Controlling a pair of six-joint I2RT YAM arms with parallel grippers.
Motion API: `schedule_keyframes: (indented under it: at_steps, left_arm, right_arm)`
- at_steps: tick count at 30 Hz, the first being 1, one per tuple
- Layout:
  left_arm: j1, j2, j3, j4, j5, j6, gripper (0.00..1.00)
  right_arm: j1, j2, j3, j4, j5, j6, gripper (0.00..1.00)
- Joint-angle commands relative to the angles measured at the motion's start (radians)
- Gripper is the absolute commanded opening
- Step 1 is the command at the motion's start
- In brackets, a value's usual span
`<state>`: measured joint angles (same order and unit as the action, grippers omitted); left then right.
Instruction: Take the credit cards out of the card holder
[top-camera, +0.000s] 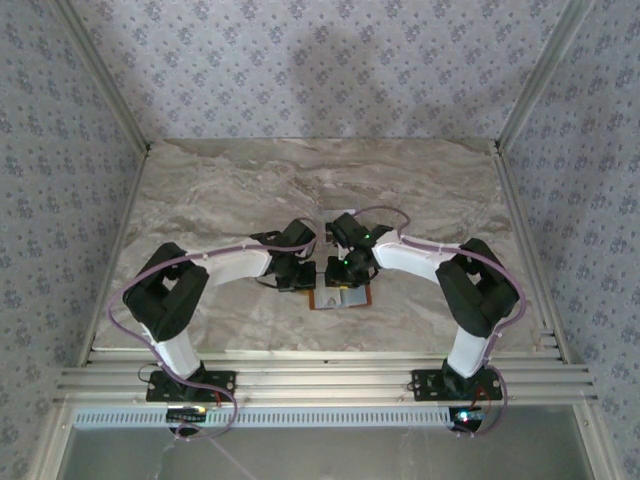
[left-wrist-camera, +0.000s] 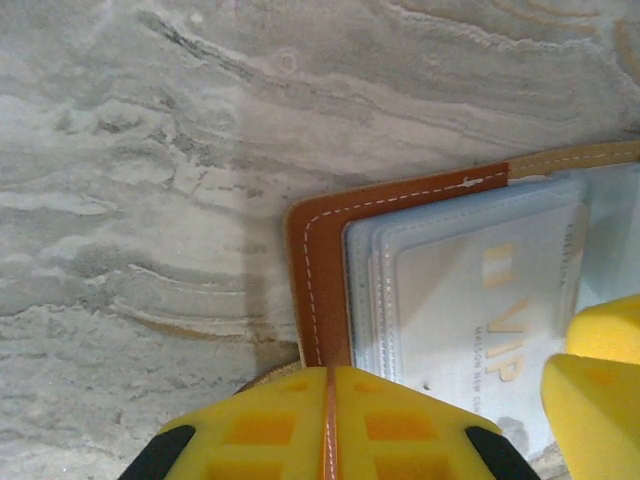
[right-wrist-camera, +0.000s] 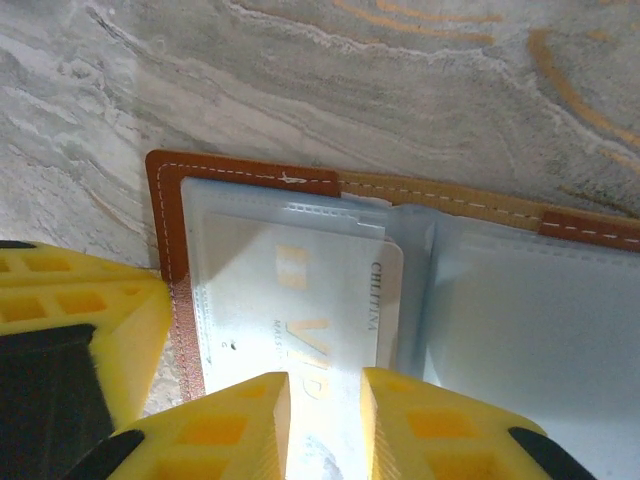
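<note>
1. The wallet (top-camera: 340, 298) lies open on the marble table (left-wrist-camera: 120, 200), between both grippers.
2. The left gripper (left-wrist-camera: 328, 400) has its fingers pressed together at the wallet's leather border and holds it.
3. The right gripper (right-wrist-camera: 325, 405) stands narrowly parted over the pale card (right-wrist-camera: 310, 290), which sits in a clear sleeve.
4. The card looks light, stiff and slick, so it is best pinched by a free edge and slid out flat.

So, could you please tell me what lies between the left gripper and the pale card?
In the left wrist view, the brown border of the wallet and the edges of its clear pockets lie between the left gripper and the pale card.
</note>
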<state>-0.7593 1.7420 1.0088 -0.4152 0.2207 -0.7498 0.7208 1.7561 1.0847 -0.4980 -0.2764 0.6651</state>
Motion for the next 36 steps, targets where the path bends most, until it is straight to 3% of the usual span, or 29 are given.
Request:
schedule_keyframes:
  at_steps: [1, 21, 36]
  left_arm:
    - [-0.002, 0.03, -0.01, -0.012, -0.008, 0.005, 0.11]
    - [-0.001, 0.03, -0.013, -0.041, -0.033, 0.021, 0.11]
    - [0.0, 0.028, -0.008, -0.048, -0.033, 0.021, 0.1]
  right_arm:
    - [0.008, -0.027, 0.012, -0.025, 0.0, 0.001, 0.29]
    - [0.006, -0.02, 0.01, -0.092, 0.082, -0.027, 0.31]
    - [0.004, -0.016, -0.016, 0.011, -0.024, 0.011, 0.3]
